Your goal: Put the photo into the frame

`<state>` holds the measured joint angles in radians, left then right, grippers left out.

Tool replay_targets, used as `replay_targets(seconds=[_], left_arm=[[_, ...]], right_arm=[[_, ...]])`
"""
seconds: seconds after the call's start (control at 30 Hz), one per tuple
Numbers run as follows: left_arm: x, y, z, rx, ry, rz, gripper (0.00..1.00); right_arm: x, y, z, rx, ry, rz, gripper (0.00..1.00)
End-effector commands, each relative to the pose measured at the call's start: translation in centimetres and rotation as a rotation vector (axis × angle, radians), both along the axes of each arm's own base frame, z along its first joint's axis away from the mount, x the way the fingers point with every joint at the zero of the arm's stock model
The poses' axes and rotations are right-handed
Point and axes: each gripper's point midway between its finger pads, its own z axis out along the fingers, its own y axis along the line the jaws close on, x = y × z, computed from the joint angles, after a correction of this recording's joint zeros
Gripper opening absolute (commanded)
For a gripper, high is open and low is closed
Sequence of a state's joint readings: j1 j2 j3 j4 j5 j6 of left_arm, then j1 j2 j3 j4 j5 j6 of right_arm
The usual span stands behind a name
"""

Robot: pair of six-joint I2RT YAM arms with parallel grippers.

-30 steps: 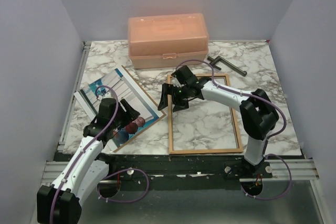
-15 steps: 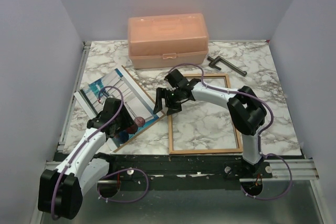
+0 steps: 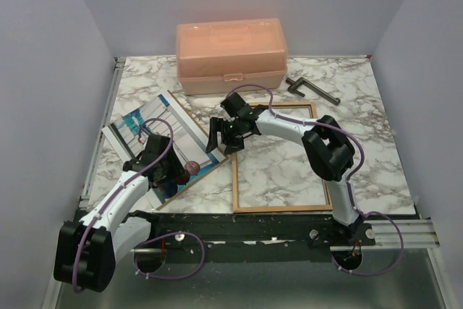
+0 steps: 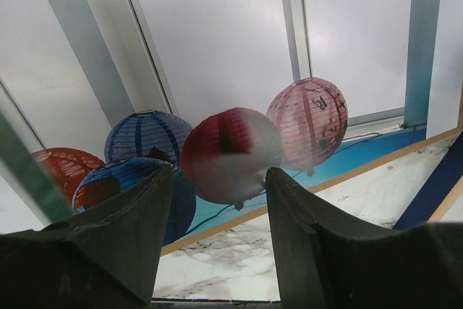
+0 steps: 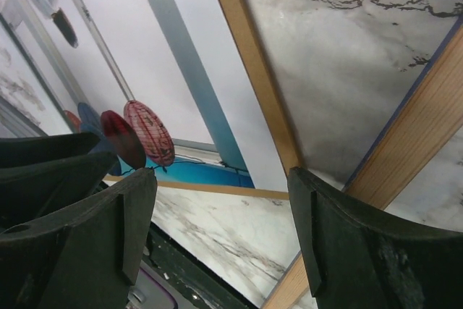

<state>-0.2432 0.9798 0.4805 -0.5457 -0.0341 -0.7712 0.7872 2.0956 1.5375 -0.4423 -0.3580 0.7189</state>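
Note:
The photo (image 3: 155, 132) lies face up at the left on a brown backing board (image 3: 189, 115). Its red and blue balloons show in the left wrist view (image 4: 217, 56). My left gripper (image 3: 179, 171) is open and empty, low over the photo's balloons. The frame (image 3: 235, 179) lies tan back up at the centre right, with bare marble inside it. My right gripper (image 3: 223, 146) is open and empty between the photo's right corner and the frame's left rail (image 5: 412, 128). In the right wrist view (image 5: 221, 179) the photo (image 5: 130, 48) is at the left.
A peach plastic box (image 3: 231, 56) stands closed at the back centre. A black handled tool (image 3: 311, 90) lies at the back right. A dark rail (image 3: 253, 226) runs along the table's near edge. Purple walls close in left, right and behind.
My right gripper has moved left off the frame's top left corner to the photo's right corner. My left gripper has shifted slightly nearer over the photo.

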Motion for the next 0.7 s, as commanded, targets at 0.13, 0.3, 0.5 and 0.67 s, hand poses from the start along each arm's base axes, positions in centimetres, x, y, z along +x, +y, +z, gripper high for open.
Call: replay_targets(seconds=[0.13,0.3,0.5,0.67], left_arm=[[0.7,0.4,0.4,0.026,-0.009,0.001,0.54],[0.6,0.4,0.2,0.030,0.003,0.002,0.54],[0.6,0.4,0.0,0.029,0.014,-0.002,0.54],[0.5,0.2,-0.3,0.023,0.027,-0.010,0.54]], right_arm=[[-0.1,-0.8,-2.7,-0.110,-0.003,0.001,0.80],[0.1,-1.4,-3.4,-0.162,-0.017,0.004,0.80],[-0.9,-0.9,-4.3,-0.142,0.027,0.029,0.80],[-2.0,-0.5,-4.9,-0.097,0.079,0.046,0.80]])
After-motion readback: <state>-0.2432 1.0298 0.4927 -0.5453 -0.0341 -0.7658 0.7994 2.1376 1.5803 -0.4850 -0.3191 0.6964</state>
